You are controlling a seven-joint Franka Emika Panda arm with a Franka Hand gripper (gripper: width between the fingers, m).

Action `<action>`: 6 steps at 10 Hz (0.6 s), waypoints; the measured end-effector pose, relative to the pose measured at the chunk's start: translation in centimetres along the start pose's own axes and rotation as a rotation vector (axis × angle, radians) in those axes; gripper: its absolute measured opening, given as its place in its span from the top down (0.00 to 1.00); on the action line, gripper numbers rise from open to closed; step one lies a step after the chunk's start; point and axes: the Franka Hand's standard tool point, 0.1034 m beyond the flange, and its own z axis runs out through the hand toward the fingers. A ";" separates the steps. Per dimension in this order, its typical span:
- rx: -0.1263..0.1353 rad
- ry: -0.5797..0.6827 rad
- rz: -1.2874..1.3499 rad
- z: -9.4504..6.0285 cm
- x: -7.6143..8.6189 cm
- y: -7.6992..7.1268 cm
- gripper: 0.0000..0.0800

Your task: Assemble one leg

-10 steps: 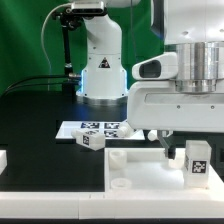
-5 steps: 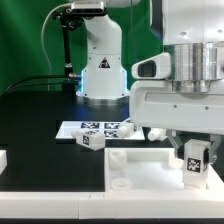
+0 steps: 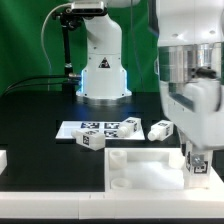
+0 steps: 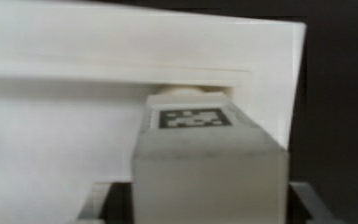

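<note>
I see the arm standing vertical at the exterior view's right, its gripper [image 3: 197,160] clenched on the leg [image 4: 201,150], holding it upright in a corner of the white tray [image 3: 140,172].

No readable text appears; only black-and-white square marker tags show on the leg [image 4: 194,118], the marker board [image 3: 100,128] and loose blocks [image 3: 92,140].

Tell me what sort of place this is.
Probably a robotics lab bench: a green backdrop curtain, a black table with the marker board fixed on it, and tagged white furniture parts such as the leg in the arm's jaws.
</note>
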 end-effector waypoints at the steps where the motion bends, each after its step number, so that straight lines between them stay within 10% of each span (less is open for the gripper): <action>1: 0.005 -0.003 0.067 0.0 -0.1 0.1 0.64; 3: 0.005 -0.002 0.098 0.0 0.0 0.1 0.64; 5: 0.004 0.017 -0.172 0.0 -0.4 0.1 0.33; 6: 0.032 0.020 -0.403 -0.1 -1.0 -0.2 0.33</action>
